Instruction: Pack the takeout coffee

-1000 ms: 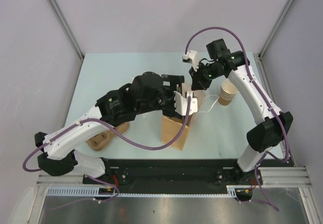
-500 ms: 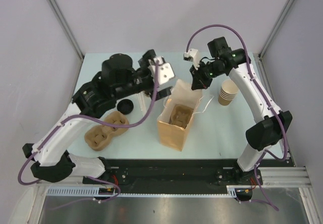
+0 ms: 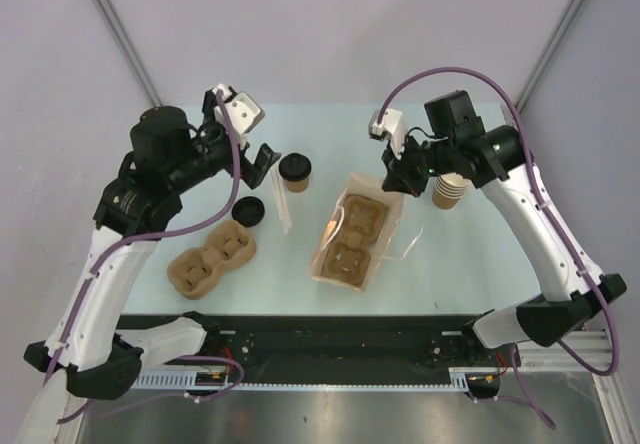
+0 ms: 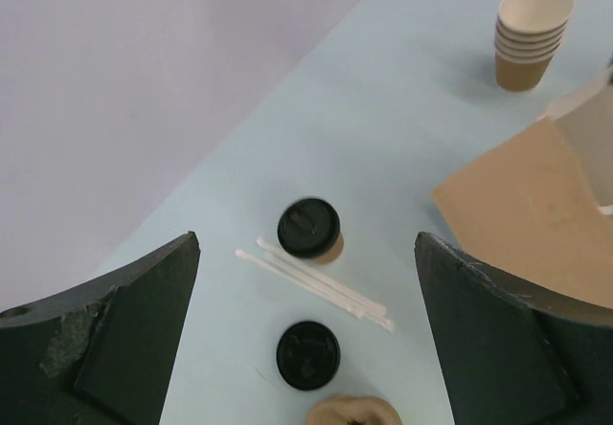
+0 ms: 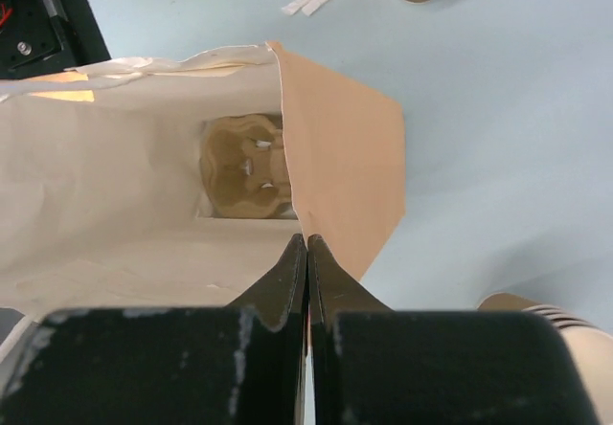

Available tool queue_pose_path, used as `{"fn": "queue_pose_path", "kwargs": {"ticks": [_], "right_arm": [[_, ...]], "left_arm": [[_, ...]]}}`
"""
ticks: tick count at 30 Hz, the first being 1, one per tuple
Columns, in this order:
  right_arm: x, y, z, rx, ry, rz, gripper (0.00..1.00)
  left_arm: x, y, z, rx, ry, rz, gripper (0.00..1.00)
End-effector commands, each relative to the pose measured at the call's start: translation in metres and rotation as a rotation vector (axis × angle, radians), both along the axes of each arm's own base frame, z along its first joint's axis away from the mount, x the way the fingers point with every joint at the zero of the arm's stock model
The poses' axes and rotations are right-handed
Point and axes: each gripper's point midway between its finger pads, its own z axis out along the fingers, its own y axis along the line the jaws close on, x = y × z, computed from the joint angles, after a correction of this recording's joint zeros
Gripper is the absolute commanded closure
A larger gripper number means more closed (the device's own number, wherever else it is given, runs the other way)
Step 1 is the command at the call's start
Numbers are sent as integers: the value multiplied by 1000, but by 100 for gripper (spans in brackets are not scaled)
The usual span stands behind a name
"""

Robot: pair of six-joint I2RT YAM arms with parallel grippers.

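Note:
The takeout coffee [image 3: 295,171] [image 4: 310,229], a small tan cup with a black lid, stands upright on the table behind the paper straws [image 3: 280,200]. My left gripper [image 3: 262,159] [image 4: 306,241] hangs open above and just left of it, holding nothing. The brown paper bag [image 3: 372,264] [image 5: 345,147] leans open with a pulp cup carrier [image 3: 352,234] [image 5: 244,171] inside. My right gripper [image 3: 400,180] [image 5: 306,243] is shut on the bag's back rim, holding it open.
A loose black lid [image 3: 248,210] [image 4: 308,354] lies near a second pulp carrier [image 3: 212,259]. A stack of lidless cups [image 3: 450,190] [image 4: 533,37] stands right of the bag, close to my right arm. The bag's white handle [image 3: 405,239] trails on the table.
My left arm drew back from over the bag to the back left, uncovering the lidded cup, lid and straws, and its jaws opened wider. The right gripper rose and the bag leaned over.

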Motion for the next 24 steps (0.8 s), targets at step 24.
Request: {"fn": "queue_pose_path", "kwargs": {"ticks": [24], "right_arm": [[30,12,-25,3,-31,-60,100]], "left_arm": [[150,-9,-203,-41,708,278,0]]}}
